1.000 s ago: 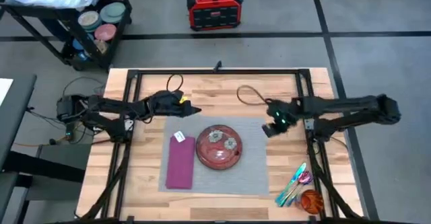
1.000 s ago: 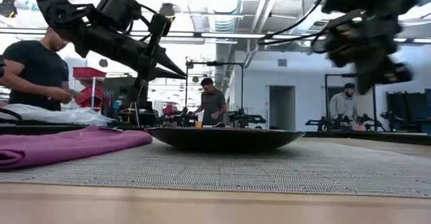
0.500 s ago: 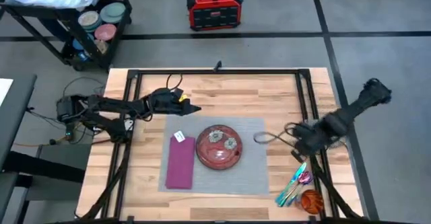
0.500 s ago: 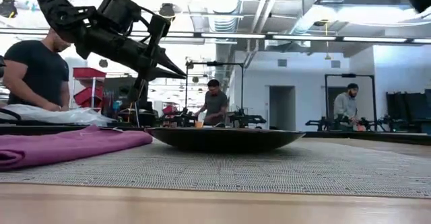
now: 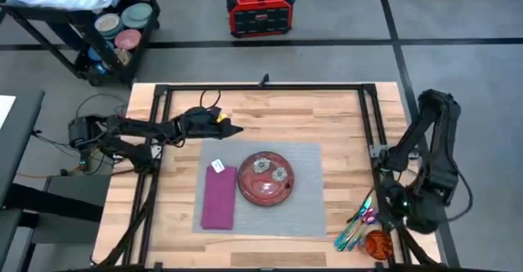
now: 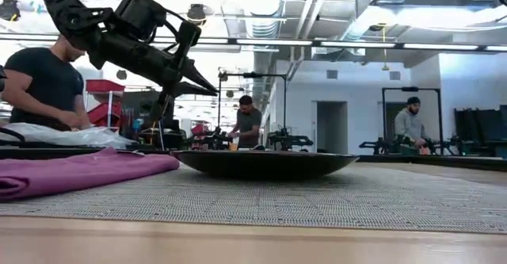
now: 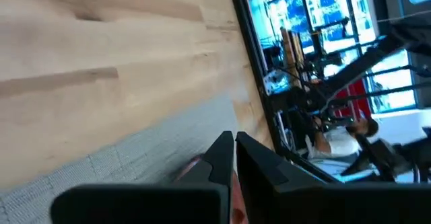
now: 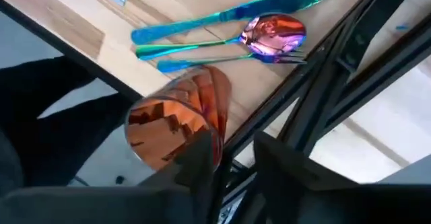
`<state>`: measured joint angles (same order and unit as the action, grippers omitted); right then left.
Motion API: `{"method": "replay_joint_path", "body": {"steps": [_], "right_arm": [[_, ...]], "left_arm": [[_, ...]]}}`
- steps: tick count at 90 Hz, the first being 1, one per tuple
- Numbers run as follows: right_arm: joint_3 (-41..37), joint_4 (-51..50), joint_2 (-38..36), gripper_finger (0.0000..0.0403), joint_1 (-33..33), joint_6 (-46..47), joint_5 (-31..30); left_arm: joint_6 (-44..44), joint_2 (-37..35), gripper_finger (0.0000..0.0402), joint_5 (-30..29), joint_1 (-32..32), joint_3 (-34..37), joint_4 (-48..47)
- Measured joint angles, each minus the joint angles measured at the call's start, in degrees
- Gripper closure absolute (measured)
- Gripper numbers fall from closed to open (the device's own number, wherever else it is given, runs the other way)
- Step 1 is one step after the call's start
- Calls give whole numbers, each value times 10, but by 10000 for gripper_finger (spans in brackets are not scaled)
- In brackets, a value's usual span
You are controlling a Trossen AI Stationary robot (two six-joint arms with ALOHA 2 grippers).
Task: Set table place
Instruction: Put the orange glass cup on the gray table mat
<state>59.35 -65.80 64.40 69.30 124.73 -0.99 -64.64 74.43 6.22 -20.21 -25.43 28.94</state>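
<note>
The grey placemat lies in the middle of the wooden table. On it rest a red plate and, left of the plate, a folded purple napkin. My left gripper hovers shut above the placemat's far left corner, touching nothing. My right gripper is open at the table's right edge, above iridescent cutlery and an amber glass. The glass shows just beside one finger, with nothing between the fingers.
The cutlery and the glass sit on the near right corner, inside the black frame rail. A red box and a cart stand on the floor beyond the table. People work in the room behind.
My right gripper has swung from above the placemat's far right corner toward the table's right and near edges, and now hangs over the cutlery and glass. It has left the low view. The left arm has kept still.
</note>
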Motion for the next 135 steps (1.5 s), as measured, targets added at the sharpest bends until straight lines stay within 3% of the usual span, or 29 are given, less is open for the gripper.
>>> {"method": "replay_joint_path", "body": {"steps": [28,85,95,112,135], "right_arm": [[0,65,63,232,13,-3,9],[-35,106,110,244,27,-3,11],[-35,106,122,273,23,-6,24],[-34,107,125,388,17,-7,43],[-9,101,121,401,14,-7,41]], "left_arm": [[-22,0,402,-1,4,0,0],[-22,0,402,-10,23,0,-15],[-23,0,402,-10,24,0,-24],[-22,0,402,-17,26,0,-26],[-22,0,402,-17,27,0,-26]]}}
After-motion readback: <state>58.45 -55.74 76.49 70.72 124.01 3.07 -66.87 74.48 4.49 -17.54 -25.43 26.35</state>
